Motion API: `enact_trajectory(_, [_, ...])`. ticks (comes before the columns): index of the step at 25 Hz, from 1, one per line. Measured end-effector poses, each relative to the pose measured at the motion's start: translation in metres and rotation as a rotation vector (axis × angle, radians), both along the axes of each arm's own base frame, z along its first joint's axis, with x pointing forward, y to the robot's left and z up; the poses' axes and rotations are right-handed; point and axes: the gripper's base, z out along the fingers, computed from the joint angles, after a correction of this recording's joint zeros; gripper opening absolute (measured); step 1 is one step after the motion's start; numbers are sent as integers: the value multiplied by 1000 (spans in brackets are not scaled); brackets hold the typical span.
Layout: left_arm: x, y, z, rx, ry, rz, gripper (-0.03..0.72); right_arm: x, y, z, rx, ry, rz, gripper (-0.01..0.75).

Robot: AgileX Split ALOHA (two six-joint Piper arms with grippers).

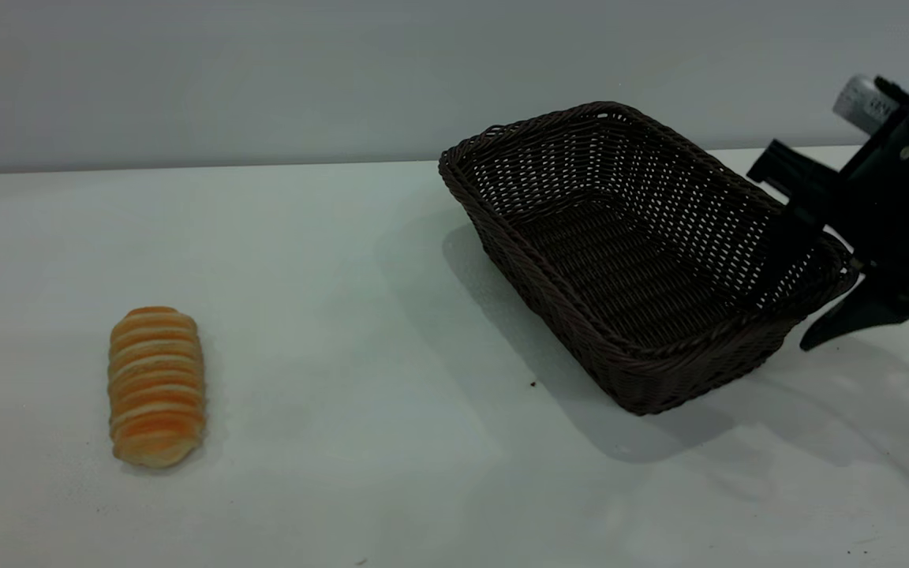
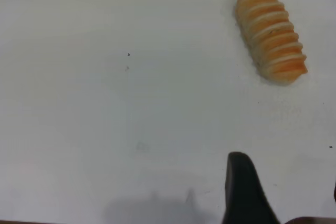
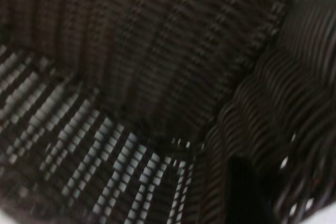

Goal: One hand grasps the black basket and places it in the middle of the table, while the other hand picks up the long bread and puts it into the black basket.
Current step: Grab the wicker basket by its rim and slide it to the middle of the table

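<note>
right tool (image 1: 813,284) astride black basket (image 1: 628,260) rim | long bread (image 1: 156,386) well apart

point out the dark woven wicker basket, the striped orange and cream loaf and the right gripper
dark woven wicker basket (image 1: 581,331): exterior view, near braided rim.
striped orange and cream loaf (image 1: 156,385): exterior view, middle of its ridged top.
right gripper (image 1: 813,280): exterior view, between its fingers, astride the basket's right wall.
</note>
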Motion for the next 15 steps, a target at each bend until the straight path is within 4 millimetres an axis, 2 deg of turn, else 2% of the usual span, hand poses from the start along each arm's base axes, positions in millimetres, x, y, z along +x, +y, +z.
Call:
enact_trajectory(3, [0, 0, 0, -2, 0, 2, 447, 4, -2, -11, -8, 2, -64, 427])
enact_trajectory(6, [0, 0, 0, -3, 0, 3, 447, 9, -3, -21, -8, -6, -134, 385])
enact_trajectory(8, [0, 0, 0, -4, 0, 4, 447, 11, -2, -26, -13, -16, -159, 311])
enact_trajectory(12, [0, 0, 0, -6, 0, 4, 447, 14, 2, -26, -20, -48, -187, 112])
enact_trajectory(15, [0, 0, 0, -6, 0, 4, 447, 12, 5, -26, -22, -41, -136, 99])
